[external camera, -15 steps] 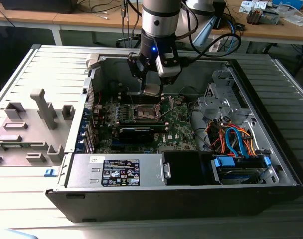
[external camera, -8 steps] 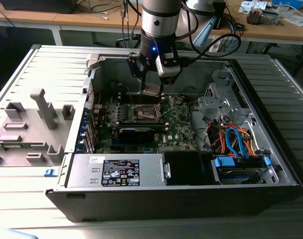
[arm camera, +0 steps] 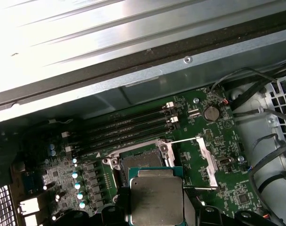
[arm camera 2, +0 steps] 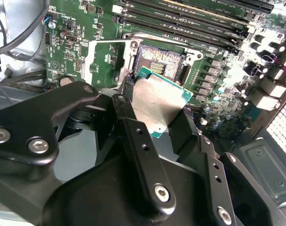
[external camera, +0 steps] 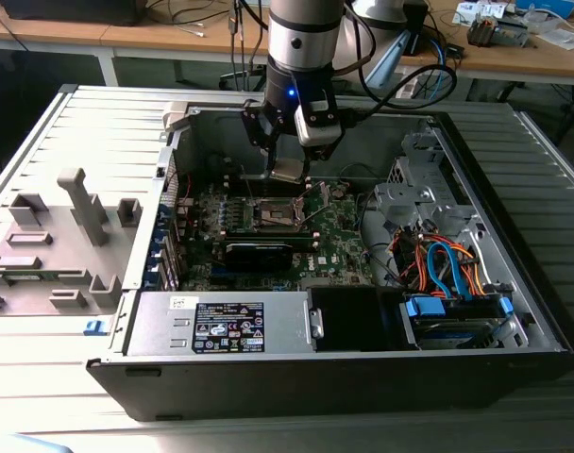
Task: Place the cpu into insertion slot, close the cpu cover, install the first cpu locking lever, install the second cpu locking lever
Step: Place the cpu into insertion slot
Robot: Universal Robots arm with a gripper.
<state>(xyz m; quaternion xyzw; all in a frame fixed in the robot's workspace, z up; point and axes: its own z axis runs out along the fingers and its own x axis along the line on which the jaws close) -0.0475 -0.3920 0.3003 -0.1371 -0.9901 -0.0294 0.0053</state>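
One black two-fingered gripper (external camera: 287, 162) hangs from a single silver-and-black robot arm (external camera: 304, 38) inside one open dark-grey metal computer case (external camera: 362, 387). Its jaws are drawn in to the width of the one cpu (arm camera 2: 157, 99), a flat square chip with a silver-grey metal lid on a green base, and pinch it by two opposite edges. The chip lies level, lid upward; being square it has no long axis, and its edges are turned somewhat from those of the one insertion slot (arm camera: 138, 162), a square socket with a dark centre and shiny metal rim on the green motherboard (external camera: 342, 236). The cpu hovers just above that slot, apart from it, overlapping its nearer edge in both wrist views. The one cpu cover (arm camera: 202, 162), a thin silvery frame plate with a square window, is swung open beside the slot, the board showing through its window. The second wrist view gives the grip itself: two black fingers (arm camera 2: 180, 132) touching the chip's sides. The first wrist view adds four long dark memory slots (arm camera: 129, 123) beyond the socket and one round silver coin battery (arm camera: 209, 113). The exterior view takes in one grey boxed power supply (external camera: 287, 321), one long black rectangular card (external camera: 259, 253) near the slot, and a pale grey moulded fixture (external camera: 60, 236) outside the case.
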